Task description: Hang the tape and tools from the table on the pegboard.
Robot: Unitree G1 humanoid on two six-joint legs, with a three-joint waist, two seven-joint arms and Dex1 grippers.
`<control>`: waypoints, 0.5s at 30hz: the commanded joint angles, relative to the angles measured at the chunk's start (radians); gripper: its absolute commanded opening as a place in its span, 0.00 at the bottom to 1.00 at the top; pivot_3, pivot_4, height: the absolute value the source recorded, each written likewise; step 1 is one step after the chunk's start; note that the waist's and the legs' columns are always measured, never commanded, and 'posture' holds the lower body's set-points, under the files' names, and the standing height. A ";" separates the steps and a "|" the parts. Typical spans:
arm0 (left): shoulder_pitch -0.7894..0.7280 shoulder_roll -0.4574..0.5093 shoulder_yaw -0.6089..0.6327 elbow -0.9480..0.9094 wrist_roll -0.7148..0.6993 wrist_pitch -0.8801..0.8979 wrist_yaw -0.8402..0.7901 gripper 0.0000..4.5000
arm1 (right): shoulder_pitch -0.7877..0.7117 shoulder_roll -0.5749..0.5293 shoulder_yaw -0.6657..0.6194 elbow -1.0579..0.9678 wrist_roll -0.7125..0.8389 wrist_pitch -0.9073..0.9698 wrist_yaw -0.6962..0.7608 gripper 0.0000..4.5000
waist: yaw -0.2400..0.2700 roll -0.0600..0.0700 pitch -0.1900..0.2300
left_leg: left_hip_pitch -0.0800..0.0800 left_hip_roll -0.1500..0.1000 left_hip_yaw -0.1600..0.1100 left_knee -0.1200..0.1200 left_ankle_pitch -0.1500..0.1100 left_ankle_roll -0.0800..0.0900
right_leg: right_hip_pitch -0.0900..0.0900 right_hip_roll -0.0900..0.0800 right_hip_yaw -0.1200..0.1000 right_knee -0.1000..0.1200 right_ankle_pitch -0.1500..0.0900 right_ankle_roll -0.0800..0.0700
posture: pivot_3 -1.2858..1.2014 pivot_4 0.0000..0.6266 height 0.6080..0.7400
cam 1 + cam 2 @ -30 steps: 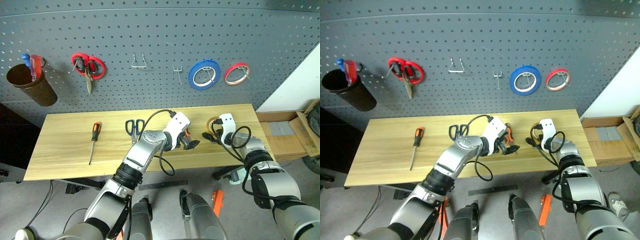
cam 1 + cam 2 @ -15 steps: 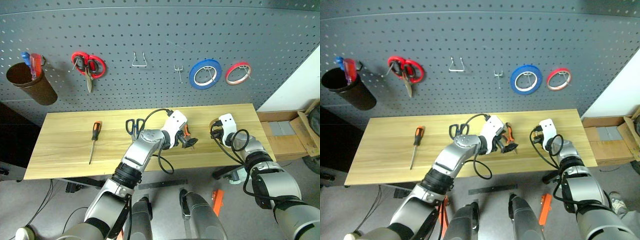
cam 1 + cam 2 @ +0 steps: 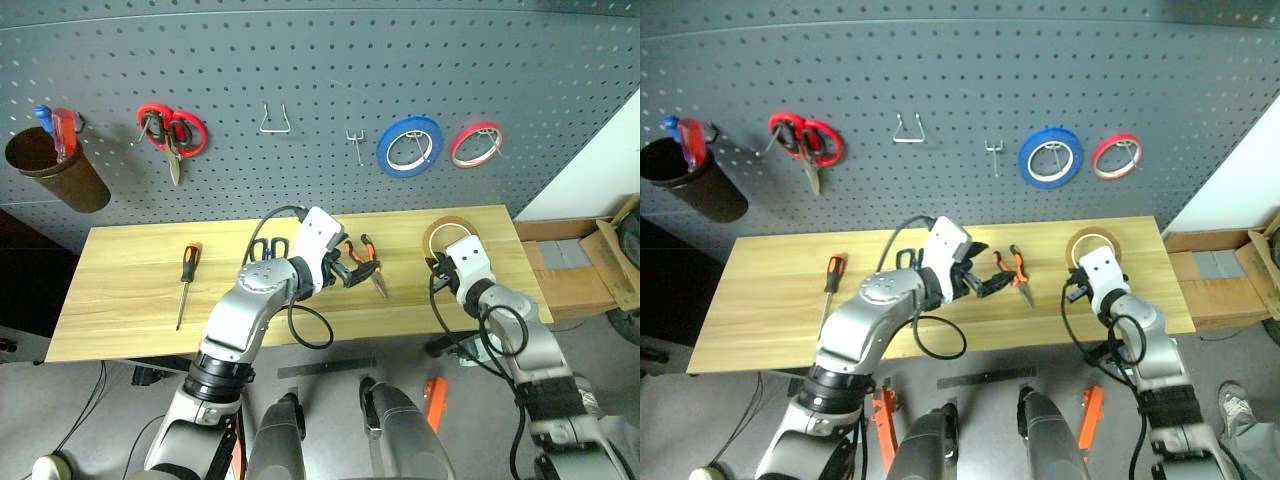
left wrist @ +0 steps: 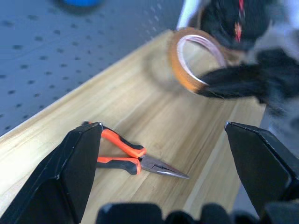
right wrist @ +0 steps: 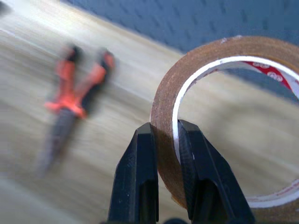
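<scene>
— Gripping the tape, is it?

— Yes. The right gripper has its two fingers pinched on the roll's wall, one inside the ring and one outside, and holds it upright above the table near the right end.

— And the other arm?

— The left gripper hangs over the middle of the table with its fingers spread wide and nothing between them. The pliers lie flat on the wood just beside it, nose toward the front edge.

— What else is on the table?

— The scissors lie by the back edge, partly behind the left arm. The screwdriver lies toward the left end, tip toward the front edge.

— Farther back?

— The pegboard carries a blue roll, a red roll, red-handled scissors, and a dark cup.
</scene>
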 commanded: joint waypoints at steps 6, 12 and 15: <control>-0.004 -0.018 0.279 -0.250 -0.230 0.189 0.130 1.00 | 0.006 0.032 0.104 -0.058 -0.120 -0.353 -0.090 0.06 | -0.034 -0.010 -0.064 | 0.002 0.000 0.001 0.014 0.000 0.000 | 0.007 0.000 -0.001 -0.004 0.008 0.004 | 0.48 0.14 1.00; -0.006 0.019 0.384 -0.284 -0.313 0.247 0.198 1.00 | -0.283 0.123 0.155 0.363 -0.170 -0.625 -0.173 0.06 | -0.085 -0.019 -0.116 | 0.007 -0.001 -0.010 0.016 0.000 0.000 | 0.028 0.001 -0.009 -0.032 0.016 0.001 | 0.50 0.04 1.00; -0.007 0.042 0.375 -0.267 -0.315 0.241 0.216 1.00 | -0.423 0.167 0.162 0.559 -0.165 -0.712 -0.179 0.06 | -0.092 -0.019 -0.133 | 0.007 -0.001 -0.013 0.014 0.001 0.001 | 0.035 0.001 -0.013 -0.050 0.033 0.003 | 0.51 0.03 1.00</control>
